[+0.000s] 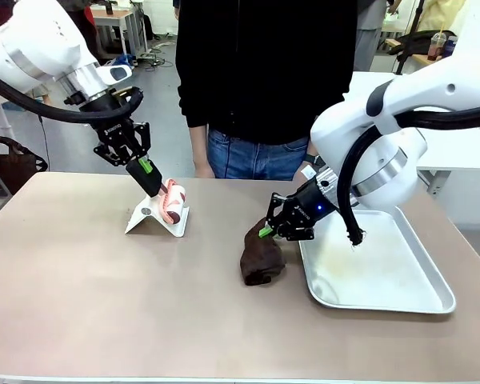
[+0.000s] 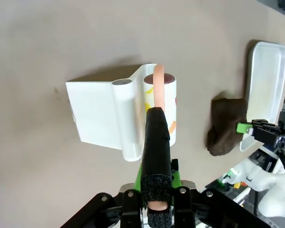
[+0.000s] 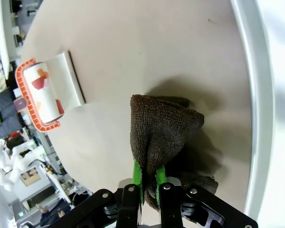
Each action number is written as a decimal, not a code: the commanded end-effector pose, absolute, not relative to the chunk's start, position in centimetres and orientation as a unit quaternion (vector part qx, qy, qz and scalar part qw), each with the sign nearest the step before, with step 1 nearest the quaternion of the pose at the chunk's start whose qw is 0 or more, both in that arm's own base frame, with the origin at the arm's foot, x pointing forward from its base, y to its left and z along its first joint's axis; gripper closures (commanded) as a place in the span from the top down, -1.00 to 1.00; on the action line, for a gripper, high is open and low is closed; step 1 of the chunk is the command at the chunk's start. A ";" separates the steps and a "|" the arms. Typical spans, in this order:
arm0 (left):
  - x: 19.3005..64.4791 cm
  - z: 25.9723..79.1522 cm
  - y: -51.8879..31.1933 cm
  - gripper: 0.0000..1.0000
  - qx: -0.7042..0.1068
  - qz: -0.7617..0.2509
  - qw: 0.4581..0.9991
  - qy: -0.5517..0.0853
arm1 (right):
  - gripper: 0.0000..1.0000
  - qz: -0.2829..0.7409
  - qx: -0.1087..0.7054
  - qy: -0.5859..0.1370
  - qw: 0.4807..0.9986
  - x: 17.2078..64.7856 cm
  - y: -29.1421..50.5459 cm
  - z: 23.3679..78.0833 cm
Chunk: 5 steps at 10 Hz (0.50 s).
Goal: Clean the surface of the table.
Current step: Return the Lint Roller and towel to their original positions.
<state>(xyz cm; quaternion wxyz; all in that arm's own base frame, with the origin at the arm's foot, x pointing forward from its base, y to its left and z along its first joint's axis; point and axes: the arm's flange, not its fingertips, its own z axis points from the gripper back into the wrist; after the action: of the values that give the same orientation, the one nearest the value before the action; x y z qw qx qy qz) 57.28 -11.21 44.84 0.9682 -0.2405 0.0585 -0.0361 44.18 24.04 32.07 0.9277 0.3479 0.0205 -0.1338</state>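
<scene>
The tan bench (image 1: 104,304) carried one lint roller (image 1: 173,203) on one white stand (image 1: 148,218) at ten o'clock, one brown cloth (image 1: 262,258) centrally, one metal tray (image 1: 400,276) at three o'clock. The left tool (image 1: 148,178) was clamped on the roller's handle. The right tool (image 1: 267,230) pinched the cloth.

I see the roller (image 1: 173,203) in its stand (image 1: 154,218) on my table (image 1: 104,296) left, cloth (image 1: 262,258) mid-table, just left of the tray (image 1: 400,292).

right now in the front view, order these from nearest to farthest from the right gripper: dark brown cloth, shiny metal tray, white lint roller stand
1. Dark brown cloth: pinched in the right gripper.
2. Shiny metal tray: just beside it, toward the table's right end.
3. White lint roller stand: across the table, under the left gripper.
</scene>
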 end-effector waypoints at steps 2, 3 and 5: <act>58.1 45.4 -12.4 -0.55 -0.220 -0.033 0.972 0.070 | -0.74 -0.146 0.364 0.034 0.919 44.4 24.4 32.0; 58.3 45.1 -12.5 -0.55 -0.215 -0.025 0.973 0.076 | -0.74 -0.144 0.371 0.039 0.917 44.2 24.3 31.9; 58.5 44.5 -13.0 -0.55 -0.209 -0.018 0.974 0.084 | -0.74 -0.141 0.377 0.037 0.915 43.9 24.2 31.9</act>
<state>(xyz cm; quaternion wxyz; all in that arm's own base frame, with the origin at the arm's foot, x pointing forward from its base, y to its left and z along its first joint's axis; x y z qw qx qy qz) 57.91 -12.45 44.03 0.9710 -0.2254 0.0750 -0.0289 43.97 24.09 31.77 0.9212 0.3602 0.0391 -0.1418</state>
